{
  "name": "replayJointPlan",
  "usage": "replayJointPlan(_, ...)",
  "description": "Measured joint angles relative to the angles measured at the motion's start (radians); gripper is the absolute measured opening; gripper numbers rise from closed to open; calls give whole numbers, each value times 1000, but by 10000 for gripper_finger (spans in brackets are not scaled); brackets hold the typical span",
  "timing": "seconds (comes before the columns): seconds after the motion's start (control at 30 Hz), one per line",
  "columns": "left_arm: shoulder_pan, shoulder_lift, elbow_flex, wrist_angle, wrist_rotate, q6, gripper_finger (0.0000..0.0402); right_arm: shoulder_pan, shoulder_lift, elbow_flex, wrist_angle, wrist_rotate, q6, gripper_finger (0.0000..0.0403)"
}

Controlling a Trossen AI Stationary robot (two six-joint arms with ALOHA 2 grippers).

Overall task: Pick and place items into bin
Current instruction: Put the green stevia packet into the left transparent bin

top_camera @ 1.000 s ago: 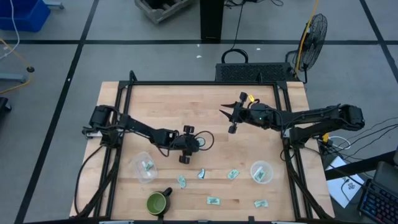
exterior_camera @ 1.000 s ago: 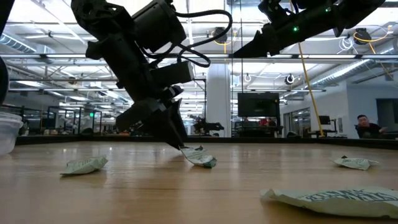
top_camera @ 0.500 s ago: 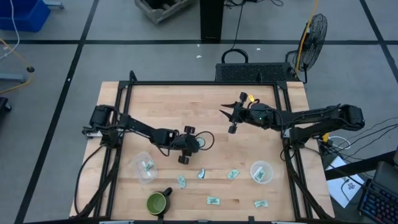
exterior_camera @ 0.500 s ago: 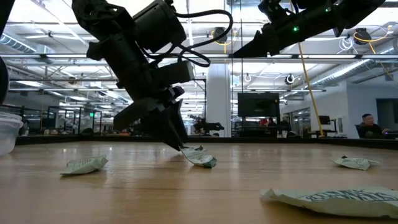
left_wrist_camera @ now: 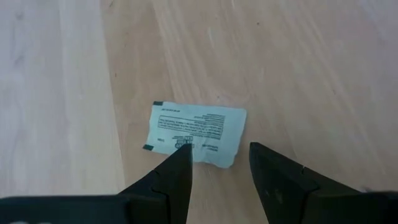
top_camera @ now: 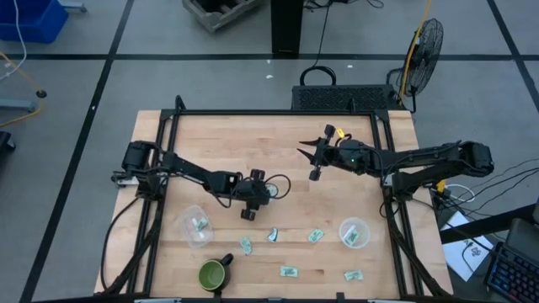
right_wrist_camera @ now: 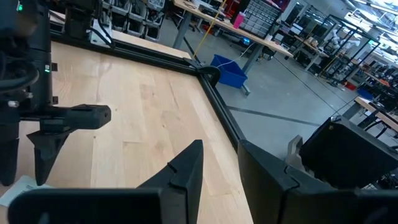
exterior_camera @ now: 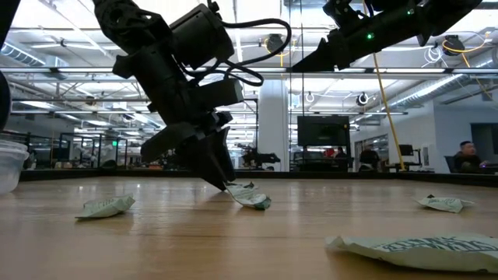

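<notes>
One packet [top_camera: 248,216] sits directly under the left gripper [top_camera: 250,209] in the high view, far nearer to it than to the right gripper [top_camera: 312,162], parked aloft well apart. More packets lie loose on the wooden tabletop [top_camera: 269,143] beyond the left gripper; two clear cups [top_camera: 195,225] hold others.

Low view: left gripper [exterior_camera: 223,180] angled down steeply, fingertips at the board, touching or just short of the near edge of the crumpled packet [exterior_camera: 250,195]. Cannot tell contact for certain.

Left wrist view: flat rectangular packet [left_wrist_camera: 195,133], pale green with dark print, thin wrapper with slightly curled edges, lying just ahead of the spread fingers [left_wrist_camera: 174,180]. Long axis runs across the gap between the fingers, not along it; likely calls for a short advance before closing. Smooth planked wood beneath.

Right wrist view: right gripper [right_wrist_camera: 221,165] empty, fingers parted partway, clear of the table.
</notes>
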Motion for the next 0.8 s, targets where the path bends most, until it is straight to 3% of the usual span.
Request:
replayJointPlan(0.47, 9, 66, 3, 56, 43, -26, 158, 0, 0, 0, 0, 0, 0, 96)
replayJointPlan(0.8, 9, 58, 1, 33, 69, -110, 12, 0, 0, 0, 0, 0, 0, 96)
